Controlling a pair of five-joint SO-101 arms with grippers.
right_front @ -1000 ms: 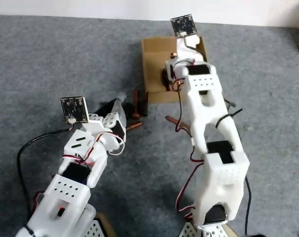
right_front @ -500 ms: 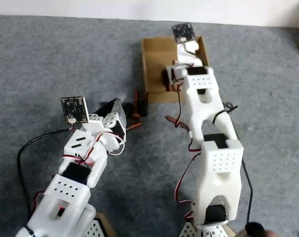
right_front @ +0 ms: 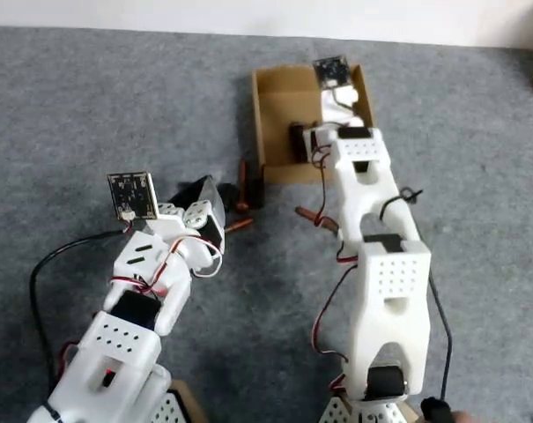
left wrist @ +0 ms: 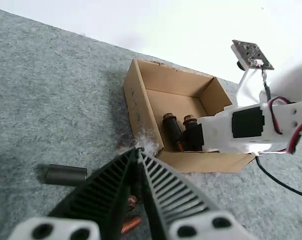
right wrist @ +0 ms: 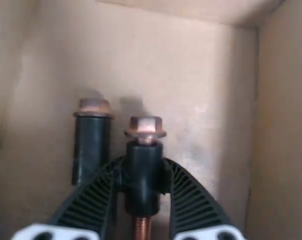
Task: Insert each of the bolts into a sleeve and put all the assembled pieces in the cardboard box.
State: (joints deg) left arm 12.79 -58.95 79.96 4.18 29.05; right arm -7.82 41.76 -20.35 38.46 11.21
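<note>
Placing step in hand — the right gripper (right wrist: 142, 176) is down inside the cardboard box (left wrist: 141, 107), pinching a sleeved bolt (right wrist: 141, 160) by its sleeve. The long axis runs straight out from the jaws, head outward, parallel to and just beside a second assembled piece (right wrist: 92, 145) by the box's near wall. Likely next: let go. The left gripper (left wrist: 139, 159) is pressed together over the table (right_front: 72, 106), near a loose sleeve (left wrist: 66, 174) off the box's near corner.
</note>
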